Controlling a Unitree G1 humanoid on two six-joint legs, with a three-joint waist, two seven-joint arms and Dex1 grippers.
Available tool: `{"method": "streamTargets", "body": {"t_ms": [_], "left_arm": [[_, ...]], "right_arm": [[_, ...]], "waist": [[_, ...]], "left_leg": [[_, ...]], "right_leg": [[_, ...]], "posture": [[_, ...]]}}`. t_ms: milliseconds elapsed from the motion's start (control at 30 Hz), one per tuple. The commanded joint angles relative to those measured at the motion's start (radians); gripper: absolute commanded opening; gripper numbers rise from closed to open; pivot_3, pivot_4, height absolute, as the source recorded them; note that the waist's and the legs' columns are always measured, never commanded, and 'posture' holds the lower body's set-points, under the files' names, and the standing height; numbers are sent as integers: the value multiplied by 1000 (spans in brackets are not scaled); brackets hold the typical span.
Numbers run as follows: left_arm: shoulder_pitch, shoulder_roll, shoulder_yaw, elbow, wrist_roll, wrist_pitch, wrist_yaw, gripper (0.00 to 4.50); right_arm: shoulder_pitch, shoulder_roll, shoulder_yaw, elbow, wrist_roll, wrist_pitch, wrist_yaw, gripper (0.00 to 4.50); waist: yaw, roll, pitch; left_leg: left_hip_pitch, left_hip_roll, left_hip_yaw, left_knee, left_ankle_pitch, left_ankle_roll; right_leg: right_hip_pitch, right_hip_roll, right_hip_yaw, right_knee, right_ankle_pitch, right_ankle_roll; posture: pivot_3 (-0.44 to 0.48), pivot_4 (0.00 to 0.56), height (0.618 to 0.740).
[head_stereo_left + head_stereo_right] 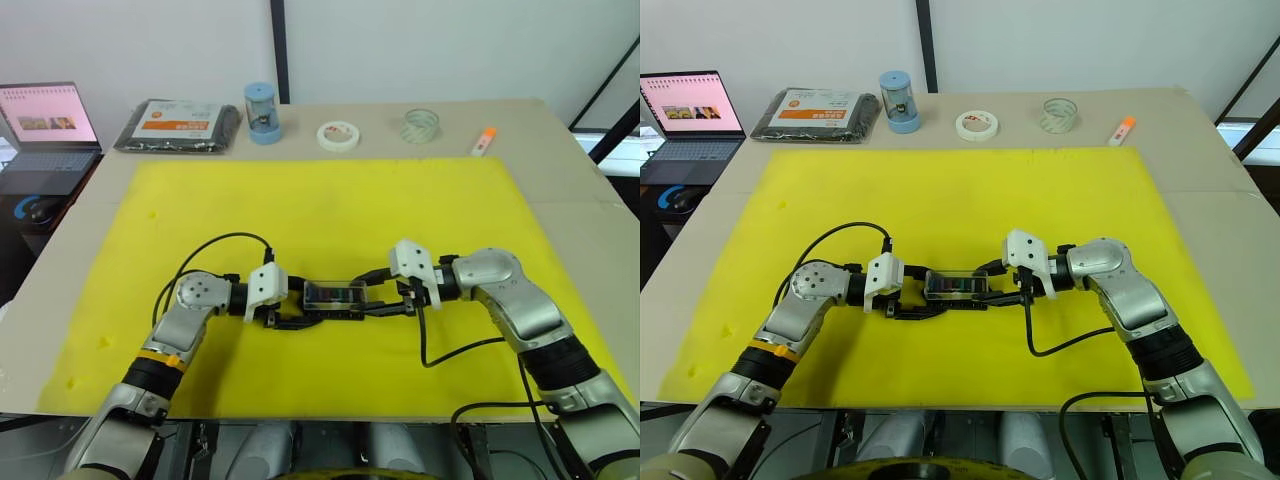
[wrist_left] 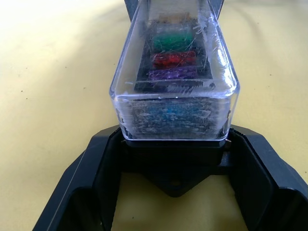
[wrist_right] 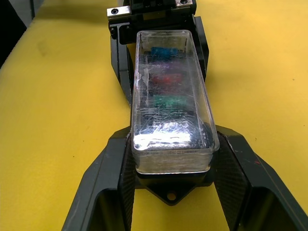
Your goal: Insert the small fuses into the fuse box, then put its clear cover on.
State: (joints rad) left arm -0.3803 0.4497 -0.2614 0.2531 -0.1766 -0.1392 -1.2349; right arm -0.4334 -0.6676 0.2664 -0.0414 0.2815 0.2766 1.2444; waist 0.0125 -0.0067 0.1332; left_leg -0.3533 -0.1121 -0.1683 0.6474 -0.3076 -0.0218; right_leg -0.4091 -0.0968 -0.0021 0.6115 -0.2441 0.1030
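Two silver-grey metal arms with rounded joint housings and black lower sleeves; the left carries an orange band. Each wrist bears a white angular camera block and a looping black cable. Left pincer (image 1: 290, 318) and right pincer (image 1: 385, 308): two black plastic fingers each.

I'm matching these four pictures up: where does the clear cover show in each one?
Left eye view: clear cover on the fuse box, between the left gripper and right gripper, low on the yellow mat.
Right eye view: same place, slightly left of centre.
Left wrist view: close up, centre.
Right wrist view: centre, running away from the camera.
Shared landmark: the green fuse under it.
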Motion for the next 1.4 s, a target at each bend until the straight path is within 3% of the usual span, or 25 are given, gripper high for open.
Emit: {"method": "streamTargets", "body": {"t_ms": [33,900,1167,1400], "left_arm": [[13,3,-15,-20,9,3,-3,2754],[9,6,-13,-15,17,-2,1,2754],[8,2,-12,-7,20,-7,3,2754],[13,0,-12,-13,18,-6,6,2754]], "right_arm": [[9,4,20,20,-32,-3,-1,1865],[39,-14,-14,23,-32,-46,-34,1865],[23,-7,-35,13,-26,-50,-39,4469],[31,-13,-44,-3,-9,-19,-30,4469]], "waist": [[0,0,0],[0,0,-1],[0,0,-1],[0,0,-1]], "left_leg": [[0,0,0,0,0,0],[1,0,0,0,0,0],[0,0,0,0,0,0],[0,0,0,0,0,0]], "right_leg": [[0,0,0,0,0,0],[1,0,0,0,0,0],[0,0,0,0,0,0],[0,0,0,0,0,0]], "posture": [[0,150,740],[0,150,740],[0,150,740],[0,150,740]]}}
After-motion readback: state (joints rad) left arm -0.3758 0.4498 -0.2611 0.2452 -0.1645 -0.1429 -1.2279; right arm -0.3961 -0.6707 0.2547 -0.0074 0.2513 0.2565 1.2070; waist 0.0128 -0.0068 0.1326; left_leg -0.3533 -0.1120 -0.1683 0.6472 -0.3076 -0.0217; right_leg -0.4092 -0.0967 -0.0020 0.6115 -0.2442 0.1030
